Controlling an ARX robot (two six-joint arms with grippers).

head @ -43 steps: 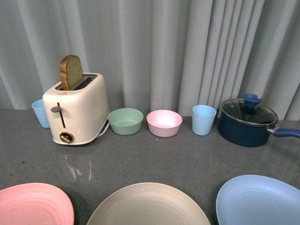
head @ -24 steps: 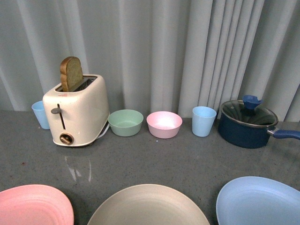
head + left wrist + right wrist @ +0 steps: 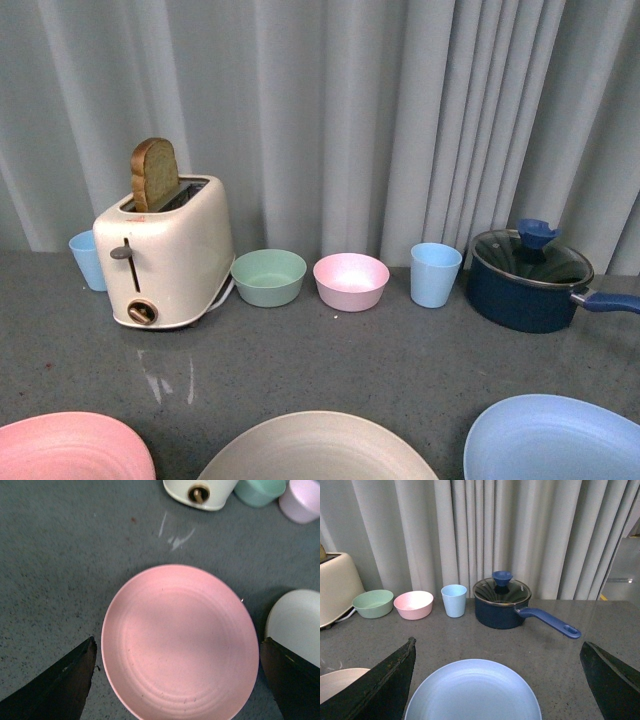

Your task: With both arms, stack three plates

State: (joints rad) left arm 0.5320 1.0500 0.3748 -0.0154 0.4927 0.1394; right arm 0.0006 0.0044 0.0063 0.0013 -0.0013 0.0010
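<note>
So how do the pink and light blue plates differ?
The pink plate is pink, the light blue plate blue. The pink plate lies on the robot's left, before the open left gripper; the light blue plate on its right, before the open right gripper. Both are round, shallow, empty, unstacked.

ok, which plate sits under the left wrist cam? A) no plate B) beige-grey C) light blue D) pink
D: the pink plate fills the left wrist view, between the tips of the open left pincer; the beige-grey plate only shows at the edge.
</note>
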